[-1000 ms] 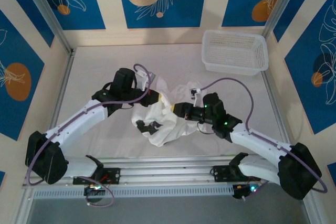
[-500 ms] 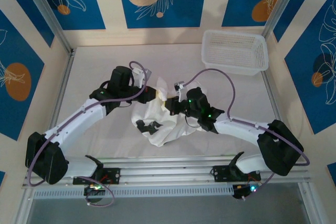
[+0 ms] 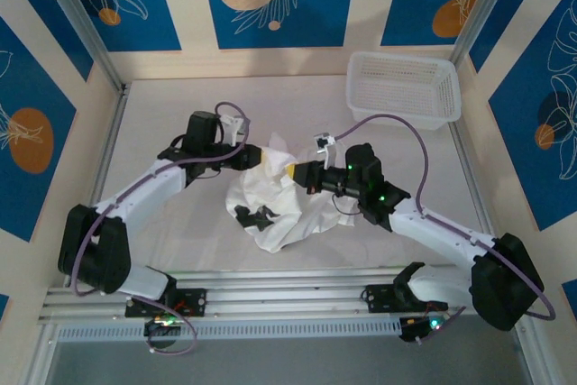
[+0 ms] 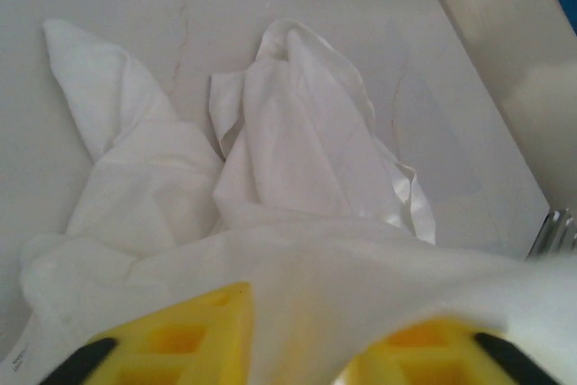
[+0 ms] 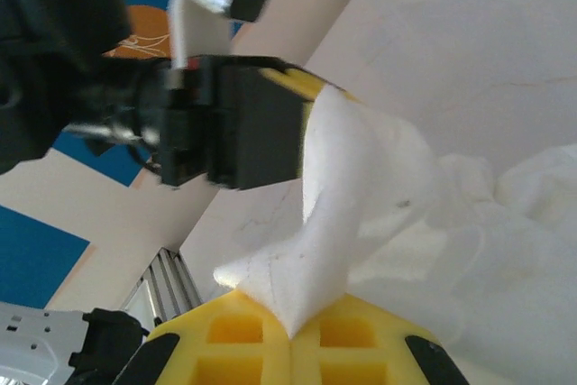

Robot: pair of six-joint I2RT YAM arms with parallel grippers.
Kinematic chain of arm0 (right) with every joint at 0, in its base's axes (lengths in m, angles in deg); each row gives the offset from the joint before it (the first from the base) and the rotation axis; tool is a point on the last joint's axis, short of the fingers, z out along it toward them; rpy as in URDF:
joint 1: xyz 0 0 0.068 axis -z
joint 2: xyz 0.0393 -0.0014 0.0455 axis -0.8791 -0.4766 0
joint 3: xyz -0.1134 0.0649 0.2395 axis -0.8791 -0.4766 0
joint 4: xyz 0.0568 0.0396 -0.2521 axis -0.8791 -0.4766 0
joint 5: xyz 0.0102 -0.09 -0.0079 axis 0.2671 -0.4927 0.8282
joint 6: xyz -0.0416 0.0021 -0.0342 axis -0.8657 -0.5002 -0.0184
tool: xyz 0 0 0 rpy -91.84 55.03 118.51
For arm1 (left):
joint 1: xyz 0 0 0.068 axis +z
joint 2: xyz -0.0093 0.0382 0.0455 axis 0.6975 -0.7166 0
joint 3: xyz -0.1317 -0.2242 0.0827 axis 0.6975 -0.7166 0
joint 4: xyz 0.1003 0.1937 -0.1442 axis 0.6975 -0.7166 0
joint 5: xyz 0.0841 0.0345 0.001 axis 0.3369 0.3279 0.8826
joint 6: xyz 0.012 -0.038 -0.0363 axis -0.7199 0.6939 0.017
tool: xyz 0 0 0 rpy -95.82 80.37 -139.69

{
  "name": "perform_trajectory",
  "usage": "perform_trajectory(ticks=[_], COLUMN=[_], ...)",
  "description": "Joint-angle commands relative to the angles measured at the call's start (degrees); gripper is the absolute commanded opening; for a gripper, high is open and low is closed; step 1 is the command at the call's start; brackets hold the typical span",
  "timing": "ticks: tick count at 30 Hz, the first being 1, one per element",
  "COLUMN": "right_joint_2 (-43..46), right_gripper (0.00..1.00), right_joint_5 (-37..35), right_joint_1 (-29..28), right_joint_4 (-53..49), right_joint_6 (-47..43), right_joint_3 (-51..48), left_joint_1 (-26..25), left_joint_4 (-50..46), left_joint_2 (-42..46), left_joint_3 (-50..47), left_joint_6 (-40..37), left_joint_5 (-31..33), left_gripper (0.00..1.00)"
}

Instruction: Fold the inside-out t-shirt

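2 arms meet over the crumpled inside-out t-shirt (image 3: 275, 209) mid-tabletop (image 3: 171, 101): my right jaws, pressed together, pinch a raised fold to spread it, while my left jaws stand apart under draped cloth.

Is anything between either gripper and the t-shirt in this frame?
Nothing visible. The right gripper is shut on a fold of the t-shirt, and the cloth drapes across the parted fingers of the left gripper. The mesh basket sits well apart from it.
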Motion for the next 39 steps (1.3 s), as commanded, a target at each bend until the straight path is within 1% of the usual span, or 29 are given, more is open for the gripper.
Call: perform_trajectory(ticks=[1, 3, 5, 7, 9, 11, 12, 14, 16, 19, 20, 22, 25, 28, 30, 32, 34, 35, 37, 39], right_joint_2=[-1.33, -1.97, -2.44, -2.85, -3.05, -3.22, -3.22, -3.26, -3.12, -2.64, -2.53, -2.41, -2.67, -2.94, -2.99, -2.83, -2.49, -2.36, -2.18, -2.05], right_gripper=[0.00, 0.00, 0.00, 0.00, 0.00, 0.00, 0.00, 0.00, 0.00, 0.00, 0.00, 0.00, 0.00, 0.00, 0.00, 0.00, 0.00, 0.00, 0.00, 0.00], right_joint_5=[2.11, 2.17, 2.48, 2.67, 2.80, 2.72, 2.56, 2.05, 2.25, 1.78, 1.49, 0.85, 0.56, 0.95, 0.77, 0.72, 0.58, 0.43, 0.25, 0.11], right_joint_1=[0.95, 1.42, 1.88, 2.22, 2.36, 2.32, 2.32, 2.27, 2.15, 1.64, 1.49, 1.11, 0.92, 0.85, 0.83, 0.84, 0.87, 0.83, 0.90, 0.92], right_joint_4=[-0.72, -1.14, -1.70, -2.35, -2.56, -2.90, -2.95, -3.01, -3.07, -3.39, -3.39, -3.61, -3.68, -3.74, -3.97, -4.57, -5.11, -5.05, -5.27, -5.50], right_joint_6=[2.07, 2.22, 2.30, 2.32, 2.20, 2.26, 2.44, 3.37, 3.96, 4.59, 4.70, 5.17, 5.28, 5.37, 5.33, 5.34, 5.17, 5.14, 5.13, 5.07], right_joint_3=[-0.52, -0.09, 0.41, 1.04, 1.51, 1.71, 1.78, 1.69, 1.73, 1.65, 1.62, 1.51, 1.66, 2.10, 2.40, 2.84, 3.03, 2.96, 3.00, 3.03], left_joint_1=[-0.29, -2.01, -5.13, -10.24, -15.10, -17.75, -18.43, -19.15, -19.72, -19.95, -19.95, -20.06, -20.16, -20.13, -20.15, -20.23, -20.47, -20.75, -21.37, -21.61], left_joint_4=[1.64, 2.45, 4.34, 8.03, 11.02, 13.23, 14.78, 16.42, 16.75, 17.17, 16.61, 14.97, 16.80, 16.85, 15.94, 15.38, 16.59, 17.72, 21.53, 22.90], left_joint_2=[7.82, 13.05, 18.34, 22.63, 23.86, 22.14, 20.52, 16.31, 12.30, 7.36, 5.83, 2.81, 0.66, -0.88, -1.69, -2.25, -2.54, -2.42, -2.07, -1.71], left_joint_3=[-4.74, -9.12, -13.59, -17.72, -19.58, -19.50, -19.21, -17.80, -15.65, -13.14, -11.98, -8.98, -8.66, -8.15, -7.05, -6.35, -7.05, -8.04, -11.26, -13.13], left_joint_6=[-2.04, -1.76, -0.68, 0.69, 1.82, 3.26, 3.83, 3.93, 2.69, 0.20, -0.58, -2.45, -2.27, -2.55, -3.60, -5.79, -9.94, -12.58, -17.56, -20.46], left_joint_5=[3.55, 8.22, 13.69, 18.62, 23.16, 25.62, 25.68, 25.35, 26.11, 27.74, 27.38, 23.91, 22.70, 26.55, 27.77, 28.02, 27.92, 27.79, 27.33, 26.60], left_gripper=[0.38, 0.40, 0.39, 0.33, 0.31, 0.31, 0.31, 0.36, 0.42, 0.47, 0.49, 0.53, 0.56, 0.56, 0.56, 0.57, 0.60, 0.63, 0.72, 0.77])
